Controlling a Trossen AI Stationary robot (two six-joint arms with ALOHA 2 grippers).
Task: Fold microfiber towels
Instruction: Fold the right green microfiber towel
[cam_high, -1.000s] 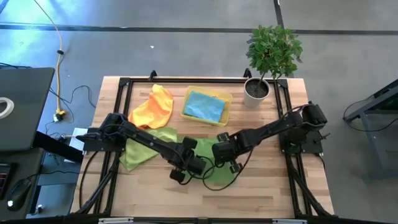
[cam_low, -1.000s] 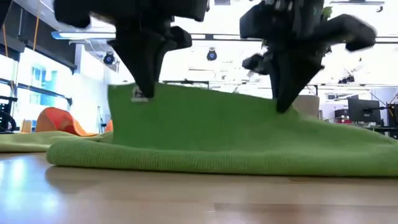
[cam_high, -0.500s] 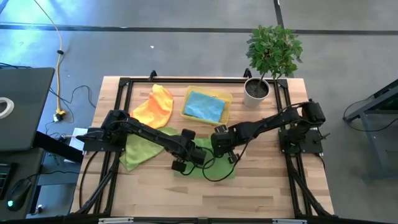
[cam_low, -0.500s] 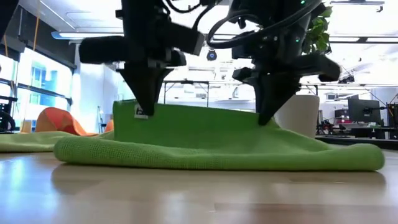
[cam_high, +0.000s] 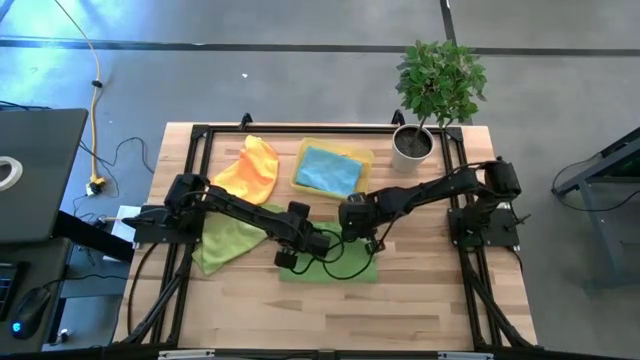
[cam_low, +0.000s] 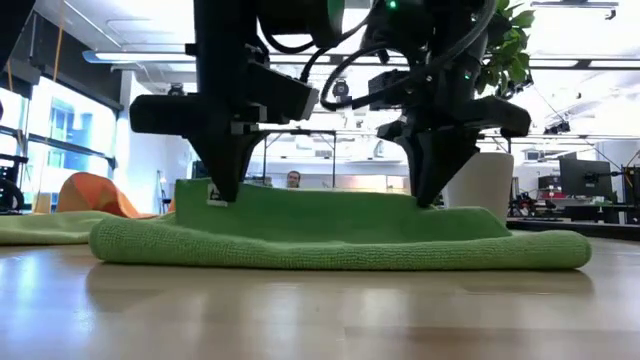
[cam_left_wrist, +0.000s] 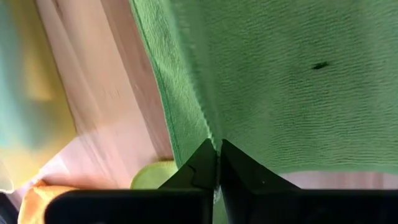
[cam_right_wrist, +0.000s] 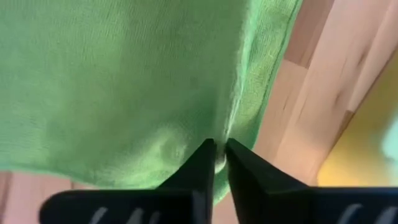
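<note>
One folded towel (cam_high: 330, 268) lies mid-counter (cam_high: 430, 310), another towel (cam_high: 225, 243) left of it. Behind stand a tray (cam_high: 366, 168) and a plant (cam_high: 437, 85).

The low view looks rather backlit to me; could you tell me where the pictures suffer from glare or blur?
Low view: bright windows and ceiling lights leave both arms as dark silhouettes above the green towel, and the near tabletop is blurred with a sheen. Left wrist view: the wood and cloths beside the towel are smeared. Right wrist view: soft throughout. High view: evenly lit.

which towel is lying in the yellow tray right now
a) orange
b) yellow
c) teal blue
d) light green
c: in the high view the teal blue towel lies inside the yellow tray, while the orange towel lies on the table beside it.
</note>
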